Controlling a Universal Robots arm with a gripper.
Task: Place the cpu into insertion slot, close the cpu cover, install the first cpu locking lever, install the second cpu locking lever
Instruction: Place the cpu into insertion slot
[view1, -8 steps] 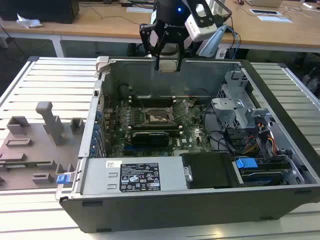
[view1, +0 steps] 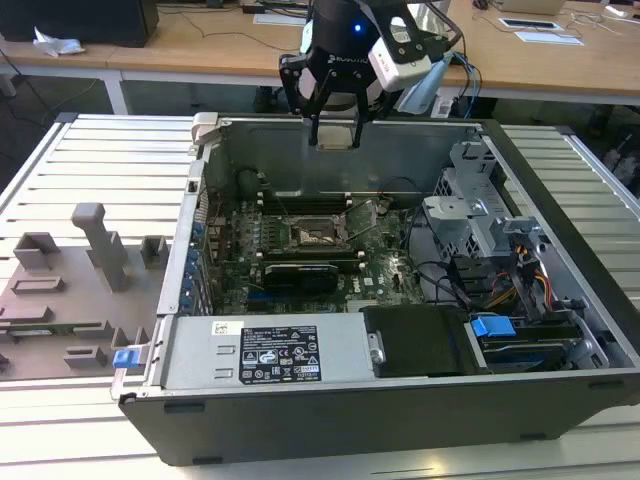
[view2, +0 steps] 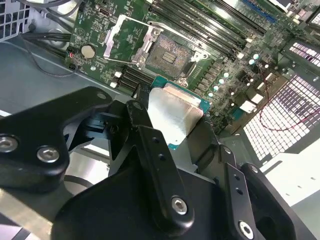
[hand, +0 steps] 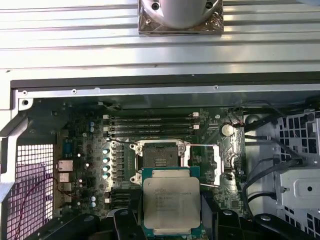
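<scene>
Jaws pinched tight on the edges of the cpu (hand: 171, 205), so the gripper (view1: 335, 128) has the chip squarely between its black fingers (view2: 150, 145). In the exterior view it hangs high by the far wall of the open computer case (view1: 350, 420), well above the insertion slot (view1: 318, 235). The slot sits bare and dark in the green motherboard (hand: 85, 150). Its cpu cover (hand: 220, 161) is swung open just beside it, and the long memory slots (hand: 150, 125) run next to the slot. The case lies on a slatted metal table (view1: 100, 150), with wooden desks (view1: 200, 45) behind. On the exterior view's left, a grey fixture tray (view1: 60, 300) carries moulded blocks. Inside the case, a labelled power supply (view1: 270, 350) lines the near wall and a drive cage (view1: 480, 205) stands at the exterior view's right.
</scene>
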